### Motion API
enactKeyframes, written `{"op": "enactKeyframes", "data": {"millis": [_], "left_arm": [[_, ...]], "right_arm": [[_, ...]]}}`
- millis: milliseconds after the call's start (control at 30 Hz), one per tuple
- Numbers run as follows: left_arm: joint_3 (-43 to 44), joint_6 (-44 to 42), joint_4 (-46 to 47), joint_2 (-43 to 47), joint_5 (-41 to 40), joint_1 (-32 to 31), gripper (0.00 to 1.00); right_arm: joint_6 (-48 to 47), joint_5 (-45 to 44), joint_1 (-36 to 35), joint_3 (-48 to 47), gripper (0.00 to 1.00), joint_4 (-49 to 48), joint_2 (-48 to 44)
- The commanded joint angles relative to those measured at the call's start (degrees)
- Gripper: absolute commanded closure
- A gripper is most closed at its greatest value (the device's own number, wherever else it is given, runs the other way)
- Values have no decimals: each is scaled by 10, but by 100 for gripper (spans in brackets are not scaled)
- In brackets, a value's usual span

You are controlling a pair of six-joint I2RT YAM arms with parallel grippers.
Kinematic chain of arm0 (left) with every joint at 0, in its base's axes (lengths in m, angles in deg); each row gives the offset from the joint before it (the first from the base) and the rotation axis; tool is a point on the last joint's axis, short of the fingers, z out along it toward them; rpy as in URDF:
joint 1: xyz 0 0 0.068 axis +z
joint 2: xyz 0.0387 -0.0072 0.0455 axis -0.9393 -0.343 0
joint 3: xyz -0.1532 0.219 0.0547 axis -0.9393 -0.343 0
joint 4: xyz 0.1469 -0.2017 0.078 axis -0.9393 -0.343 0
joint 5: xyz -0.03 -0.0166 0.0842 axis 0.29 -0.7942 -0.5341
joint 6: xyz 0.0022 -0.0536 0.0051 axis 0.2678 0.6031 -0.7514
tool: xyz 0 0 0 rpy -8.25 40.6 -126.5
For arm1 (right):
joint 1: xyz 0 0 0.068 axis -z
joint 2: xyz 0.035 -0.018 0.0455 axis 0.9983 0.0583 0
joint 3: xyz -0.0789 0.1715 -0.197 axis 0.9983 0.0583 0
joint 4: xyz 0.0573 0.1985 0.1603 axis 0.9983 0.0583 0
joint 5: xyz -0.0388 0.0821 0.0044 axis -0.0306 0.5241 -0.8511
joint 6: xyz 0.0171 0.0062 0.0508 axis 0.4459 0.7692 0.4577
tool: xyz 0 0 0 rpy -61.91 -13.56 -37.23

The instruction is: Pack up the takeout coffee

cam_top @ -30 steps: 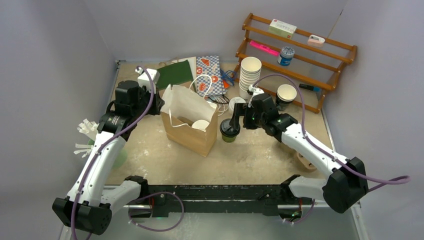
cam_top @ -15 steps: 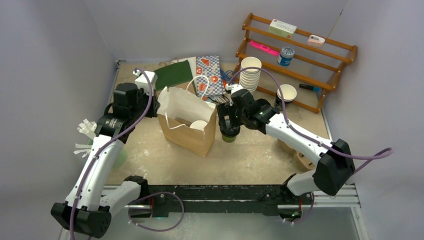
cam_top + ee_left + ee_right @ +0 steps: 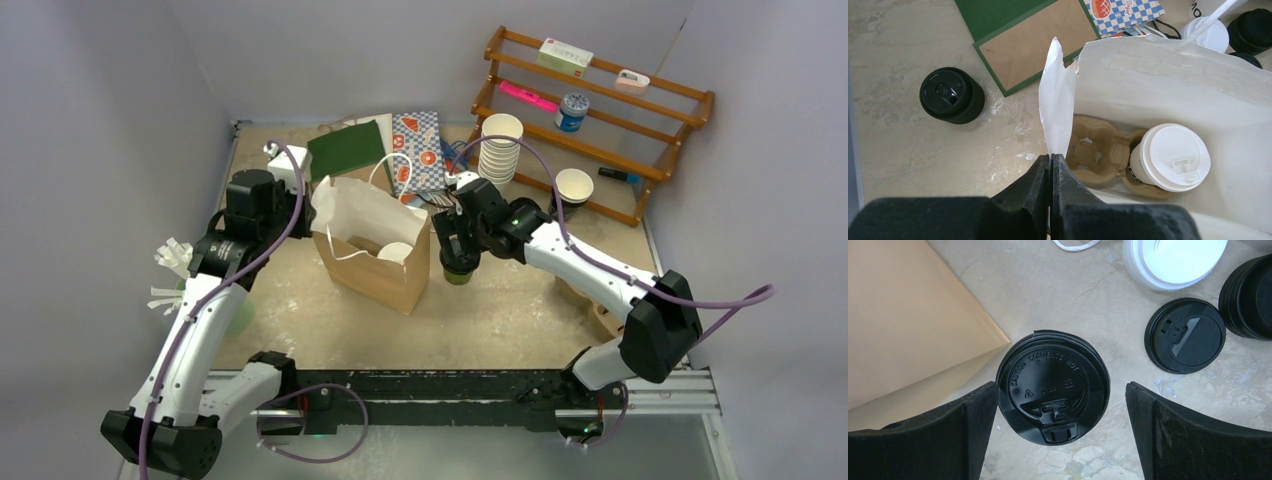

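Top view: left gripper [image 3: 316, 196] fingers clamped on rim of paper bag [image 3: 375, 272], holding mouth open. White-lid cup [image 3: 398, 251] inside bag. Black-lid cup [image 3: 459, 266] on worktop [image 3: 500, 310] just beside bag, right gripper [image 3: 457, 250] over it. Risk: rim slips, mouth collapses.

Left wrist: fingers together on thin flap. Cup carrier [image 3: 1098, 150] shows free slot. Risk: hard pull tears paper.

Right wrist: fingers wide apart either side of black lid, not touching. Risk: near finger snags bag wall on closing; grip at lid level probably pops lid. Height unclear.
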Motion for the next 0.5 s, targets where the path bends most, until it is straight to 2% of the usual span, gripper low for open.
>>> {"op": "enactKeyframes", "data": {"millis": [0, 467], "left_arm": [[-9, 7, 7, 9, -8, -1, 100], [-11, 7, 8, 8, -4, -1, 100]], "right_arm": [[-13, 10, -5, -25, 2, 21, 3], [-19, 25, -9, -33, 2, 34, 39]]}}
